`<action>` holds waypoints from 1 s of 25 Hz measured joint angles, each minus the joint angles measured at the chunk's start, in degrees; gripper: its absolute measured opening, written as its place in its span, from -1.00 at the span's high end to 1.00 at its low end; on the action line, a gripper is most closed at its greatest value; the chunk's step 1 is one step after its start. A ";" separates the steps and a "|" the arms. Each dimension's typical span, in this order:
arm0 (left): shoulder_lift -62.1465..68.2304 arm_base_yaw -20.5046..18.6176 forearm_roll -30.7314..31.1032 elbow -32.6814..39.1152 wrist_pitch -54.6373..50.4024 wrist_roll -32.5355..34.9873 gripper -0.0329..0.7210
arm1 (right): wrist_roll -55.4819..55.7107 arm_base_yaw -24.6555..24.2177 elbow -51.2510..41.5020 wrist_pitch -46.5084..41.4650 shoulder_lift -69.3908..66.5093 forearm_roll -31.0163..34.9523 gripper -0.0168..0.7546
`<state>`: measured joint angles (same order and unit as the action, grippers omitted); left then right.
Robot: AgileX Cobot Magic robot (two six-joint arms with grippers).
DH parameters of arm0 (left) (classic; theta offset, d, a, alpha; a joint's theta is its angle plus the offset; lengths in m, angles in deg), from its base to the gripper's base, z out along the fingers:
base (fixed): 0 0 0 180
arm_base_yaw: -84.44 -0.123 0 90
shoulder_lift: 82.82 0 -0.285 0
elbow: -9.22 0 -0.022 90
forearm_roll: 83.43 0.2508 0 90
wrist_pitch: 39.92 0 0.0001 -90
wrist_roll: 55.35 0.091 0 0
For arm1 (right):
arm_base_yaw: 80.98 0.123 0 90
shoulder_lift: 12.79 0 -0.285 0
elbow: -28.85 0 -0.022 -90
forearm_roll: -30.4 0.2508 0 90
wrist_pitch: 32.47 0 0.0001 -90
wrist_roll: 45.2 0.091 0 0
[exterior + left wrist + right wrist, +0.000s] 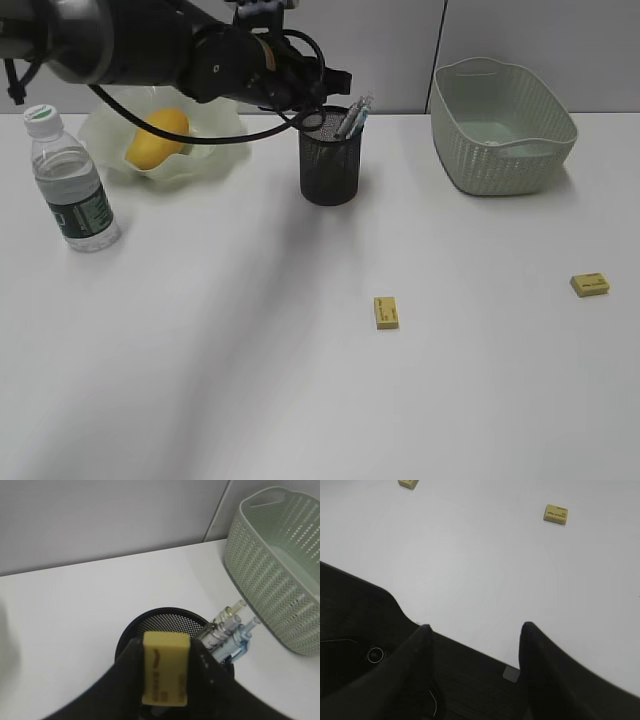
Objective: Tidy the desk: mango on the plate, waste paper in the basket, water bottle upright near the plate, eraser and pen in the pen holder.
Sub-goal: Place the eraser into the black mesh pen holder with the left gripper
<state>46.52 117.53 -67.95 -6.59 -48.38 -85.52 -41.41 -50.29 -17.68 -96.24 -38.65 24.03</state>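
My left gripper (pixel 166 649) is shut on a yellow eraser (pixel 165 672), holding it just above the mouth of the black mesh pen holder (pixel 150 622). Clear pens (pixel 231 629) lean in that holder. In the exterior view the left gripper (pixel 318 102) hovers over the pen holder (pixel 330 165). The mango (pixel 157 137) lies on the green plate (pixel 222 125). The water bottle (pixel 72 185) stands upright left of the plate. My right gripper (pixel 476 626) is open and holds nothing. The waste paper is out of view.
Two more yellow erasers lie on the desk, one in the middle (pixel 386 312) and one at the right (pixel 590 284). The right wrist view shows both, one eraser (pixel 555 514) and another eraser (pixel 408 482). The green basket (pixel 503 125) stands at the back right.
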 joint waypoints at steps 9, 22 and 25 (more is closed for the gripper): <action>2.37 -0.31 -3.02 -0.25 6.02 0.00 0.38 | 0.00 0.00 0.00 0.00 0.00 0.00 -0.18; 4.20 -0.31 -4.28 -0.43 6.88 0.00 -0.02 | 0.00 0.00 0.00 0.00 0.00 0.00 -0.18; 4.20 -0.31 -4.28 -0.43 6.88 0.00 -0.21 | 0.00 0.00 0.00 0.00 0.00 0.00 -0.18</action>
<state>50.72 117.22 -72.23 -7.03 -41.50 -85.52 -41.41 -50.29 -17.68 -96.24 -38.65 24.03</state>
